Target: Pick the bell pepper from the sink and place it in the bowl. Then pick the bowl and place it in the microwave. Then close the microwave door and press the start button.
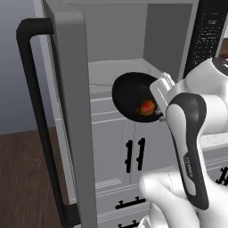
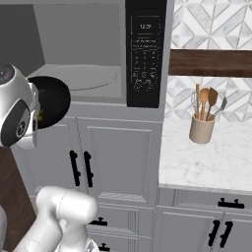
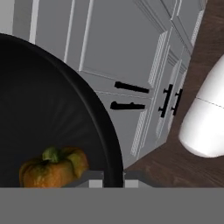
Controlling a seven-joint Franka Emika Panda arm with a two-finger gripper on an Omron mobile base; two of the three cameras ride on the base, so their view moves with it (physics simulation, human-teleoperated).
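Looking over the arm's left side, the glossy black round bowl (image 1: pixel 133 95) with the small red-orange bell pepper (image 1: pixel 146 107) in it is carried at the mouth of the big grey microwave (image 1: pixel 124 44), whose grey-framed door (image 1: pixel 71 111) with the long black bar handle stands wide open. From the right side the bowl hangs just outside the light grey cavity, so I'd say the pepper step is done, with setting it inside, shutting the door and hitting start left. Down the hand, the two-finger gripper (image 3: pixel 113 178) is pinched narrow on the bowl's rim, pepper right beside it.

microwave (image 1: pixel 124 40) cavity open ahead, microwave door (image 1: pixel 71 111) left
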